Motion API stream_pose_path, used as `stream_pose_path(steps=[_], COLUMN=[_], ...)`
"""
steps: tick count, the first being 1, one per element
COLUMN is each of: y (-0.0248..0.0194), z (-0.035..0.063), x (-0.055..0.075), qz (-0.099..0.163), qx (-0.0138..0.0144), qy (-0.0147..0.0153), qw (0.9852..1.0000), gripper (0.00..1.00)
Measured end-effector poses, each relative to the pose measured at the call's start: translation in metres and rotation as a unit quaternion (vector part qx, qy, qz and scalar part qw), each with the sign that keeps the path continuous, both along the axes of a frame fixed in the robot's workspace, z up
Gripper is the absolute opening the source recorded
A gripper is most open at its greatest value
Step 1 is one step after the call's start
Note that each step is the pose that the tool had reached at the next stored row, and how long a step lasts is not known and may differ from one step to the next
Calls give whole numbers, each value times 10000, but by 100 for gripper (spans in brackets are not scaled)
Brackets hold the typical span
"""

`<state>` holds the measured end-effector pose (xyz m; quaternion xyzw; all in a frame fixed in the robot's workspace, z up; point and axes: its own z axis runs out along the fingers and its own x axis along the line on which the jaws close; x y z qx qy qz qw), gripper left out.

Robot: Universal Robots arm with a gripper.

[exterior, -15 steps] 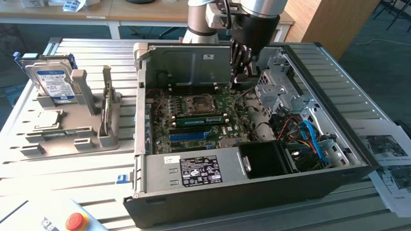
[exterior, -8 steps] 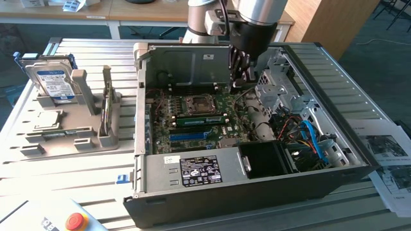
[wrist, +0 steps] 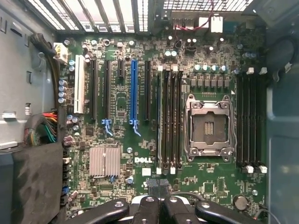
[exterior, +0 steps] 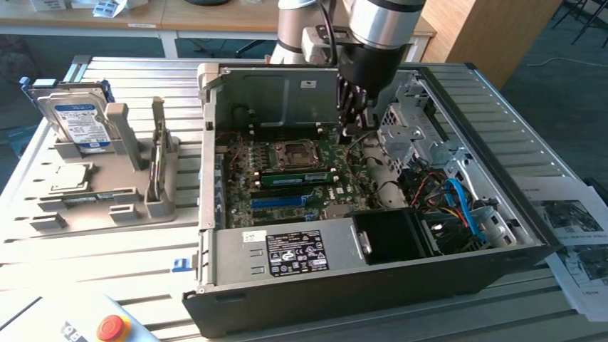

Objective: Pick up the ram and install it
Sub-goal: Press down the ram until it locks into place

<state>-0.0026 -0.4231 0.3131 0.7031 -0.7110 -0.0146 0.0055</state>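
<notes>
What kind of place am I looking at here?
Probably a robotics lab or test workbench for computer assembly. An opened desktop computer case lies on a slatted metal table, a grey fixture holds a hard drive, and a red emergency-stop button sits nearby.

Gripper shut over motherboard; empty processor socket at 1 o'clock, blue slot at 11.

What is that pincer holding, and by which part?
Nothing, it seems: the black pincer is shut on itself above the green motherboard.
</notes>
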Motion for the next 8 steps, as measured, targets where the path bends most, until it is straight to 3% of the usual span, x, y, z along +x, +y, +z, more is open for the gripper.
stream_pose_path(steps=[8], y=[0], z=[-125], x=[0], qz=[0], qx=[1], qy=[-1], qw=[10000], gripper=[10])
